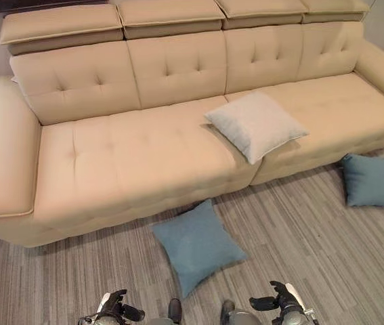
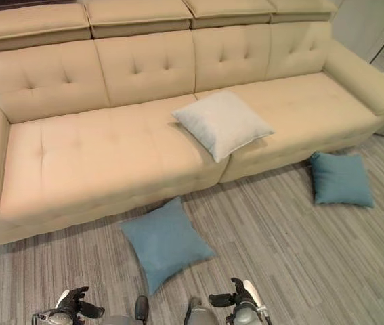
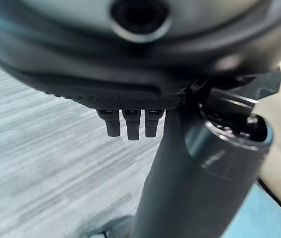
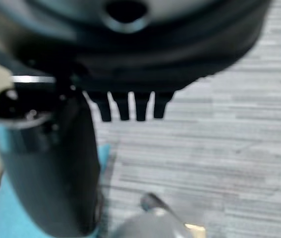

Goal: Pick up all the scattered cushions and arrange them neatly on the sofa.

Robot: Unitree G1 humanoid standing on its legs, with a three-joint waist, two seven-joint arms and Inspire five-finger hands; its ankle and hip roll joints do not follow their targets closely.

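Two robot hands low over the floor — left robot hand (image 1: pixel 114 306), right robot hand (image 1: pixel 280 300) — fingers seemingly straight, empty.

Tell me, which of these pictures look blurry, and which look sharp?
Both eye views are sharp on the beige leather sofa and square blue fabric cushion; the left wrist view shows its left hand fairly sharp over a blurred floor, and the right wrist view blurs its right hand, with the striped grey floor clearer.
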